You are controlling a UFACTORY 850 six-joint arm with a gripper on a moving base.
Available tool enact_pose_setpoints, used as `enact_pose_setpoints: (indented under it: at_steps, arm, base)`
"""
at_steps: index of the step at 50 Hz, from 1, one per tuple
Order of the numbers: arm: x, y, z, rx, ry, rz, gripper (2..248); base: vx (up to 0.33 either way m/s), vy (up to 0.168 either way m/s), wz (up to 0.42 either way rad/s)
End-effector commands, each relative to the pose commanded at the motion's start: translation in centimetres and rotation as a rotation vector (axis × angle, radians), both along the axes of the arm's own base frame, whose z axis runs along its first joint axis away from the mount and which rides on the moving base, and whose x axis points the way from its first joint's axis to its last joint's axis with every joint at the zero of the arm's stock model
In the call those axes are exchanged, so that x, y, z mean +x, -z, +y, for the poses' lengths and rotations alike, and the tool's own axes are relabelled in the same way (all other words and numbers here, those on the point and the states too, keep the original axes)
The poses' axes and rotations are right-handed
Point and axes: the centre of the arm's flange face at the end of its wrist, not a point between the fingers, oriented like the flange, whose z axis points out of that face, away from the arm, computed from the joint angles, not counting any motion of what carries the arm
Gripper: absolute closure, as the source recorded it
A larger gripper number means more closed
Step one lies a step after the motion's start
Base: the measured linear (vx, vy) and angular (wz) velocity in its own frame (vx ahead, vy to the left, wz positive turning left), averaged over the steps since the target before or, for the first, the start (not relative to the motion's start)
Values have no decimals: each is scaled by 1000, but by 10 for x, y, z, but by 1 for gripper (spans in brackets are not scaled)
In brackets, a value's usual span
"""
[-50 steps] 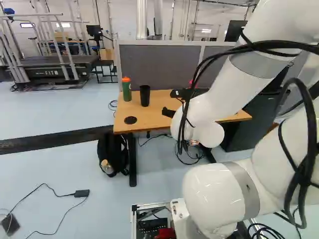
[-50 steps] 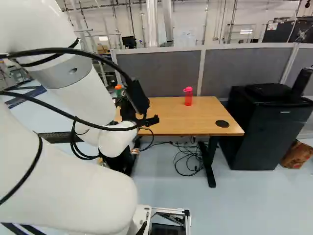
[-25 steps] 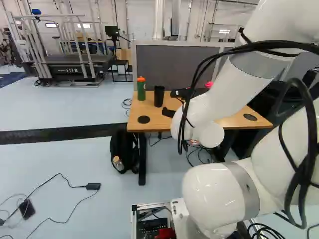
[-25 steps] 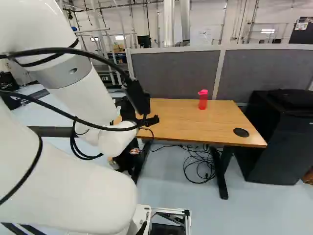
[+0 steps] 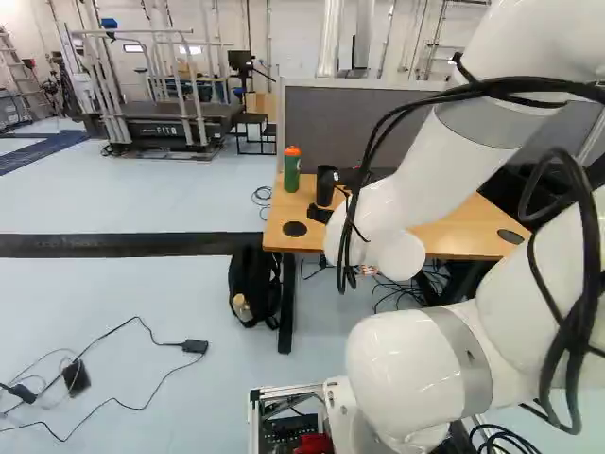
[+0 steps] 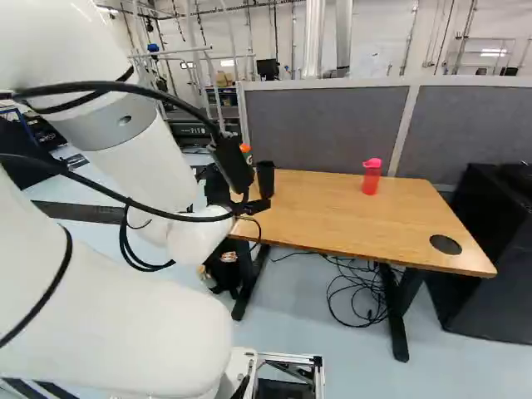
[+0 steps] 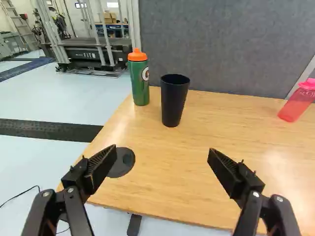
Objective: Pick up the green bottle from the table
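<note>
my gripper (image 5: 323, 197) is hovering over the table (image 7: 192, 157), its jaws standing wide apart, grasping nothing. the green bottle (image 7: 140, 81) is standing upright ahead of me, on the far part of the wooden top near its side edge, orange cap uppermost. a black cup (image 7: 173, 101) is crowding it: standing just beside, a little nearer to me, open mouth up, and sitting ahead of the gap between my fingers. a dark round disc (image 7: 122, 162) is lying in the tabletop, closer to me than either. a pink bottle (image 6: 371, 177) is standing upright well apart from the other two. the grey divider (image 7: 221, 44) is rising behind the table, closing off its far side. a treadmill (image 7: 91, 54) is sitting on the floor beyond. a dark backpack (image 5: 253, 288) is slumping by a table leg, at the near side. loose cables (image 6: 357, 291) are coiling under the table; a black cabinet (image 6: 490, 249) is standing past it, at the right of the right base view.
</note>
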Motion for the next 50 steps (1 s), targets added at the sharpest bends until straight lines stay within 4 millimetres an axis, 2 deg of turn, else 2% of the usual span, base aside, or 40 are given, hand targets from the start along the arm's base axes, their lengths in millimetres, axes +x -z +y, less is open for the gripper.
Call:
enact_pose_setpoints:
  at_steps: [50]
  arm:
    - [0,0,0,0,0,0,3]
  base:
    - [50,5,-1]
